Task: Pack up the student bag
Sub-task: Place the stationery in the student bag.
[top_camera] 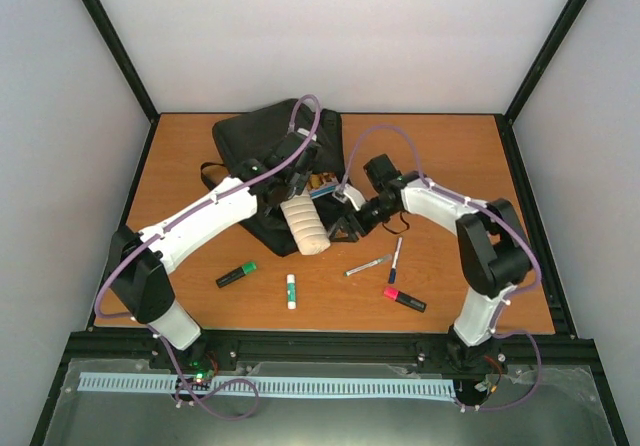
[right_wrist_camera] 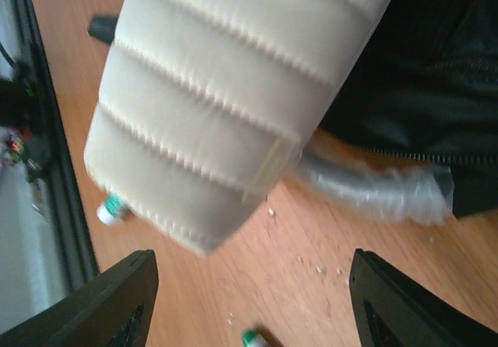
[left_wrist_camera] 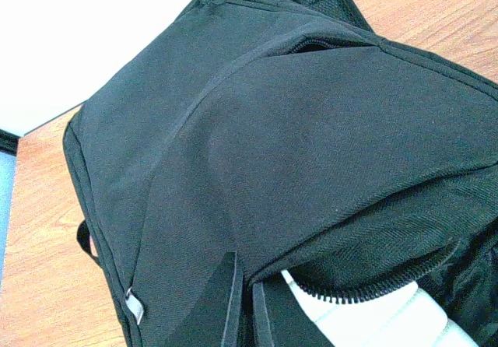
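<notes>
My left tool (left_wrist_camera: 247, 281) is pinched together on the student bag (left_wrist_camera: 296, 129), apparently at its zip edge, I think to hold the mouth up. Coarse black weave fills the view ahead of it. The cream pencil case (right_wrist_camera: 233, 106), ribbed and padded, lies partway into that mouth. It is just ahead of my right tool (right_wrist_camera: 253, 263), whose fingers stand apart and empty over the wooden tabletop (right_wrist_camera: 327, 238).

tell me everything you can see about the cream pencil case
The pencil case is a cream, padded-looking fabric pouch with stitched ribs across it. It lies with its far end tucked into the open zip mouth of the student bag, near end sticking out over the table. The open right gripper faces it without touching.
</notes>
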`<state>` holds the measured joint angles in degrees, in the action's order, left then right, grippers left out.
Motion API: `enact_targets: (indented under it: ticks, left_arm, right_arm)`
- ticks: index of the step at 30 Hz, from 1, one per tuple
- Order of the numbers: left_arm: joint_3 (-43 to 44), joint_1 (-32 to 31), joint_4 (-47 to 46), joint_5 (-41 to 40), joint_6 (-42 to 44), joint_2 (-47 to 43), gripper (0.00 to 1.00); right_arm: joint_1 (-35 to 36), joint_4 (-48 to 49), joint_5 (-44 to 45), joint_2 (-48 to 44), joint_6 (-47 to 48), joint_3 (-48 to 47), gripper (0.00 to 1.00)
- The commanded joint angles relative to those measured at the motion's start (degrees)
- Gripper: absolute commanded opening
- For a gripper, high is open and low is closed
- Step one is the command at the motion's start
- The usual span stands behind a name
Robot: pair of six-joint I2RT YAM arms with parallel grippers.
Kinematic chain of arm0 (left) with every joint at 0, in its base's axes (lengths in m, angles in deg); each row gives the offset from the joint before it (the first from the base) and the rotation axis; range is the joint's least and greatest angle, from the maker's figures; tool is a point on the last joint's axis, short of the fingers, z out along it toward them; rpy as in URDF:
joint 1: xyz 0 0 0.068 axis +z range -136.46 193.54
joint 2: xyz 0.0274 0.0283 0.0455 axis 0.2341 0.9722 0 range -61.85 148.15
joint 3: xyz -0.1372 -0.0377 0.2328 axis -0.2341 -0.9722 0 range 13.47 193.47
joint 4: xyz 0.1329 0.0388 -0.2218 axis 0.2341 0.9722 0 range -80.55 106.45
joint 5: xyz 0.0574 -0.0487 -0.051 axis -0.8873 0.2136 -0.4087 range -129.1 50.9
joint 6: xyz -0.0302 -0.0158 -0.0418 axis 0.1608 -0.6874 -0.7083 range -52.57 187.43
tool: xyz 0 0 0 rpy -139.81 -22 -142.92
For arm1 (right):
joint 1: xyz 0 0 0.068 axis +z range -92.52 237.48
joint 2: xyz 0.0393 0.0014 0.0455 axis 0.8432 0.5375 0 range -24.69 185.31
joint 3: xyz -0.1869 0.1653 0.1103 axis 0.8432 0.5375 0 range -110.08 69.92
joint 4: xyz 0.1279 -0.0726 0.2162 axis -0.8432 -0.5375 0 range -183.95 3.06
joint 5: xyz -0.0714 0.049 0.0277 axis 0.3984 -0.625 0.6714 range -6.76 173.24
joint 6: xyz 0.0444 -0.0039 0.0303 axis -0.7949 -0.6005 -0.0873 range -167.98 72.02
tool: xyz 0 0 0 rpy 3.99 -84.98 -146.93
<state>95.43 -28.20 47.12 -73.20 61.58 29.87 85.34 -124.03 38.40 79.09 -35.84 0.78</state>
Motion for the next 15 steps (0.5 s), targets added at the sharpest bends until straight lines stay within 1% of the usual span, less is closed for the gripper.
enact_targets:
  ticks: [1,4,7,11,15]
  left_arm:
    - [0.7,-0.4,-4.0,-0.7,-2.3,-3.5,0.01]
    - [0.5,-0.5,-3.8,-0.2,-2.8,-3.8,0.01]
    - [0.4,-0.4,-3.7,0.3,-3.2,-3.8,0.01]
    - [0.6,-0.4,-3.6,0.9,-3.4,-3.8,0.01]
    - [1.1,-0.2,-3.4,1.6,-3.1,-3.9,0.01]
  right_arm:
    - [1.7,3.0,7.8,-7.4,14.8,6.3,0.69]
    - [4.2,5.4,14.4,-11.9,21.1,10.3,0.67]
    - [7.2,6.8,18.4,-15.5,26.0,12.8,0.61]
    - [12.0,10.5,21.6,-18.4,27.6,16.5,0.53]
    - [18.0,15.6,28.8,-19.2,29.5,19.7,0.46]
